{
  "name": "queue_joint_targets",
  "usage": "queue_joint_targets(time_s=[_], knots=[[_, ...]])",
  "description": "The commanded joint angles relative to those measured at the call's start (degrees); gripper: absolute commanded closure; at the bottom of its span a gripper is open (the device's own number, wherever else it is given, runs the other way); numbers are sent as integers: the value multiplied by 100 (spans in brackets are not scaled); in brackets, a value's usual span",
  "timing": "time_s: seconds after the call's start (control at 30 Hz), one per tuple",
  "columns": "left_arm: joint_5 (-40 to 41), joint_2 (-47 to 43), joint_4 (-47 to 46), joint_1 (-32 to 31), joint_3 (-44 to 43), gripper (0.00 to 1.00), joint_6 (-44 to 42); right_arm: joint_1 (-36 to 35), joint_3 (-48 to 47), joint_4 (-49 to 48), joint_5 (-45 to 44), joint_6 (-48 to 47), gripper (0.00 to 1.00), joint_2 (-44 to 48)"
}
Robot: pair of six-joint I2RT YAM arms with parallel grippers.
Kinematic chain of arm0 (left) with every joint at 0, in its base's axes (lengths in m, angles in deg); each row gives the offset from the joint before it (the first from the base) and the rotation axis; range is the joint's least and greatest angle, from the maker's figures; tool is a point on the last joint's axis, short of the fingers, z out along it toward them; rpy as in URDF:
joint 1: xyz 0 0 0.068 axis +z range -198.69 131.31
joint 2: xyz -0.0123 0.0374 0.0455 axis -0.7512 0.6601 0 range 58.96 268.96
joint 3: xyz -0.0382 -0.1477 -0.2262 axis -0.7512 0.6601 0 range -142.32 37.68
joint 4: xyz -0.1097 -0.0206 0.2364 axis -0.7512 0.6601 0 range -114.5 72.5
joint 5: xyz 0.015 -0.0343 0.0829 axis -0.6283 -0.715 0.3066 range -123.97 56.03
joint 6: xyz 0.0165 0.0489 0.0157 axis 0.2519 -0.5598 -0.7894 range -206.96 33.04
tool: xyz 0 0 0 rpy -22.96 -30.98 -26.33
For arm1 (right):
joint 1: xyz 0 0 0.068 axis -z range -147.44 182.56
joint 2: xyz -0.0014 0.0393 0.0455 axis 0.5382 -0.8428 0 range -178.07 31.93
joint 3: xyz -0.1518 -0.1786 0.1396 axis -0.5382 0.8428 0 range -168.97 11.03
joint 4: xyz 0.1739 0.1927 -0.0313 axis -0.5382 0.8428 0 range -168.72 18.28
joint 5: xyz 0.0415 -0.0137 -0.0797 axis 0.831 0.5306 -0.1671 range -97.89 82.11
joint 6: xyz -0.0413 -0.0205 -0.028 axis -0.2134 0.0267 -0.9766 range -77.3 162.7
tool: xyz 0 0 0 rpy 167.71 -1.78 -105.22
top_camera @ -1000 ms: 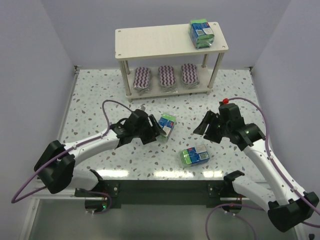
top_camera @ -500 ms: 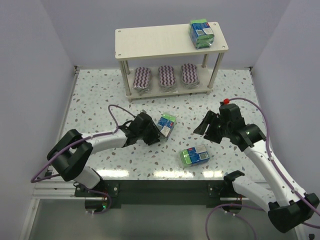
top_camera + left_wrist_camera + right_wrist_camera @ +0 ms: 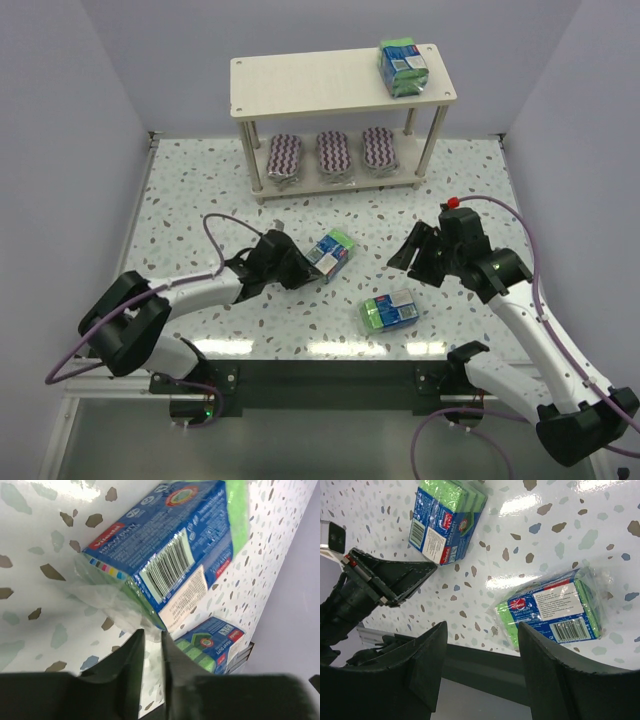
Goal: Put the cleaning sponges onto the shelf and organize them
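Left gripper [image 3: 152,642]: jaws are sitting at a thin slit. The loose film corner of the green-and-blue plastic-wrapped rectangular sponge pack [image 3: 165,550] is running right into that slit. I'm reading it as a pinch on the wrapper only, not on the body. The pack is lying just ahead of the fingertips on the speckled terrazzo table [image 3: 30,555].

Handling guess: light, squashy foam under slick, crinkly film. A film-only pinch is risking slip or tear, so gripping across the body's short sides is looking safer.

The second wrapped pack [image 3: 210,645] is lying beyond the first, partly cut off by a finger.

Right gripper [image 3: 481,645] is hanging partly open and holding nothing, with that second pack just ahead of it. The cream-white two-tier wooden shelf [image 3: 320,85] is standing far ahead of both grippers.

Not resolving: whether film is actually sitting between the pads. The top view is too coarse to settle it.
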Motion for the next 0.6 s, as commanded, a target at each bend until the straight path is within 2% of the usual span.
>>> queue_joint_targets(time_s=[0.0,0.07,0.17,0.37,0.57], knots=[[311,-608,315,36,61,71,-153,-29,10,-76,-101,68,38,37],[556,-889,595,45,17,60,-145,-20,1,-85,-92,59,38,28],[776,-961,772,37,-53,48,-206,-29,-17,-111,-83,59,38,-7],[164,-146,930,318,-387,47,-443,-20,-139,-85,-101,16,38,-121],[180,32,667,379,-484,45,-461,-29,-166,-32,-171,6,38,-42]])
